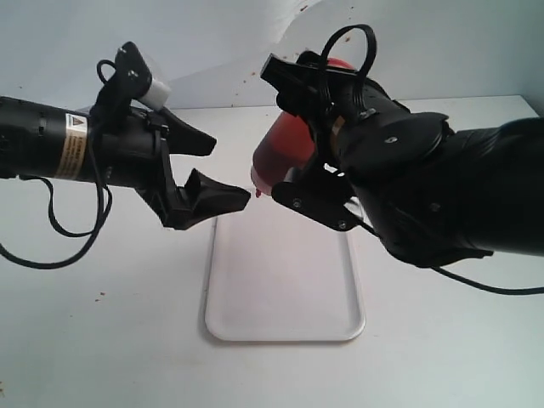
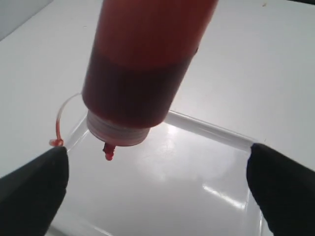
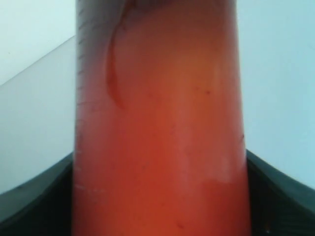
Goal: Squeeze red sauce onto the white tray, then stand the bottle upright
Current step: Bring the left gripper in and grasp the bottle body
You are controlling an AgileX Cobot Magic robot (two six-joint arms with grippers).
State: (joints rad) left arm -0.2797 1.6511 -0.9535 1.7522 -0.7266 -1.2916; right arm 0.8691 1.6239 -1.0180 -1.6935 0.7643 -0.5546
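The right claw [image 1: 280, 136] is clamped around the bottle [image 1: 285, 146], one finger on each side of its body. It holds the bottle tipped over, with the nozzle [image 1: 257, 194] pointing down and poking out past the fingers towards the left claw [image 1: 228, 170]. The bottle is a translucent orange-red cylinder. The red sauce [image 2: 133, 88] has pooled as a darker band at the lowered end, above a pale screw collar. A small red bead hangs from the short nozzle tip [image 2: 109, 151], and a thin clear tether loops off beside the collar. In the right wrist view the bottle [image 3: 160, 128] fills the gap between the two dark fingers [image 3: 34, 201].

The left claw [image 2: 157, 189] is spread wide and holds nothing. Its lower fingertip is just beside the nozzle; they do not touch. The white tray [image 1: 285, 280], glossy with a low rounded rim, lies on the white surface [image 1: 442, 340] below both claws, directly under the nozzle.
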